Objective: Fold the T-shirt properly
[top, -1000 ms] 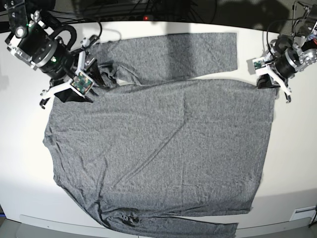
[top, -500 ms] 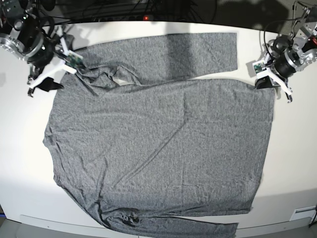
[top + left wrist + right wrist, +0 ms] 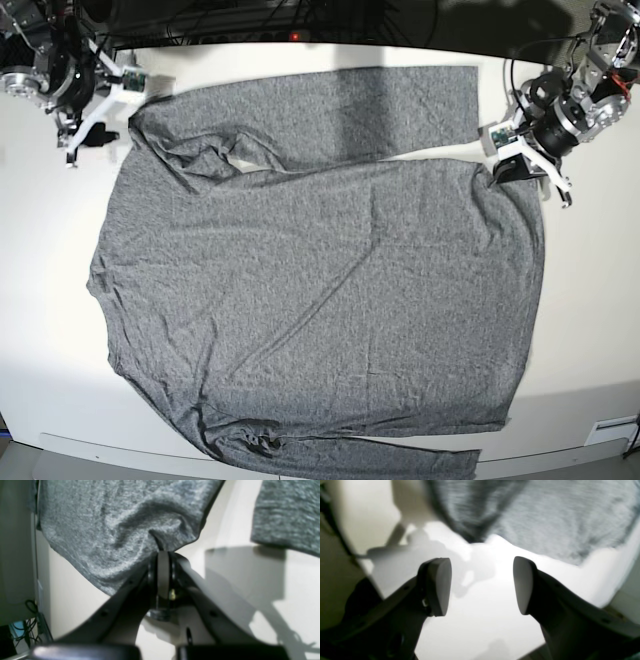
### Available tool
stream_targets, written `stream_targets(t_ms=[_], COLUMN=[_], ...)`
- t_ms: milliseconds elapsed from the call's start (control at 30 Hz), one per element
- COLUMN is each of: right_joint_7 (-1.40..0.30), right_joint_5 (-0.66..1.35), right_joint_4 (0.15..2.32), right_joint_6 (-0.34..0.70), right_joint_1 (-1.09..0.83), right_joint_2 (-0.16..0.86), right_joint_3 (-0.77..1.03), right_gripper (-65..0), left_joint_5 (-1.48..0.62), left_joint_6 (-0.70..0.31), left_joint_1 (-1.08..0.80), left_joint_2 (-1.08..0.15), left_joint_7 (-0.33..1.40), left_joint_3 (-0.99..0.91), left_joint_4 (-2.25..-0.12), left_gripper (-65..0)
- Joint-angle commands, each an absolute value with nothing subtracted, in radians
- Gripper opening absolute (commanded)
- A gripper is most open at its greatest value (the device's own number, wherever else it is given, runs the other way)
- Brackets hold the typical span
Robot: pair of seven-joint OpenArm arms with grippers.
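The grey T-shirt (image 3: pixel 320 290) lies spread flat across the white table (image 3: pixel 590 300). One long sleeve (image 3: pixel 330 110) lies along the far side, the other (image 3: pixel 360 458) along the front edge. My left gripper (image 3: pixel 512 168) is at the shirt's far right corner, shut on a pinch of the fabric. The left wrist view shows the cloth (image 3: pixel 112 525) puckered into the closed left gripper (image 3: pixel 163 555). At the far left corner my right gripper (image 3: pixel 92 138) sits just off the cloth. The right wrist view shows the right gripper (image 3: pixel 481 587) open and empty over bare table, with the shirt's edge (image 3: pixel 545 522) beyond its fingertips.
Dark cables (image 3: pixel 250 20) run behind the table's far edge. The shirt's lower sleeve reaches the front edge, where a white strip (image 3: pixel 100 448) runs. Bare table shows to the right of the shirt and in the far left corner.
My right gripper has opened wider and moved left and lower, to just off the cloth. My left gripper has dragged its corner a little leftward, still shut on it.
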State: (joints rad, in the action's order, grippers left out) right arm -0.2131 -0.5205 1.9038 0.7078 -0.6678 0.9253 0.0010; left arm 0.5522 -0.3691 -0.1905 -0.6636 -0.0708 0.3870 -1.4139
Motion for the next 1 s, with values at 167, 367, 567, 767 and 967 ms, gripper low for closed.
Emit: stream_targets(t_ms=[167,367,567,767,967], right_joint_7=[-0.158,-0.131,-0.138,-0.147,-0.181], right_joint_5=[-0.545,-0.557,-0.628,-0.678,-0.677], right_joint_4=[1.885,1.810,1.735,1.735,1.735], right_joint_6=[0.698,0.698,0.673,0.673,0.673], right_joint_1=[-0.642,-0.561,-0.477,-0.477,-0.477], right_joint_2=[0.944,0.926,0.876,0.876,0.876], right_joint_3=[-0.033,-0.128,-0.245,-0.295,-0.294], right_gripper=[-28.7,-28.7,-33.2,-43.7,-58.9], left_joint_5=[0.560,0.560,0.559,0.559,0.556], left_joint_6=[-0.408,-0.408,-0.408,-0.408,-0.408], left_joint_1=[-0.193,-0.194,-0.194,-0.194,-0.194], left_joint_2=[-0.673,-0.673,-0.674,-0.674,-0.674], left_joint_7=[-0.045,-0.044,-0.032,-0.026,-0.026], left_joint_3=[0.390,0.390,0.390,0.390,0.390], left_joint_4=[-1.415,-1.415,-1.415,-1.415,-1.415], left_gripper=[-65.0,-65.0,-65.0,-65.0,-65.0])
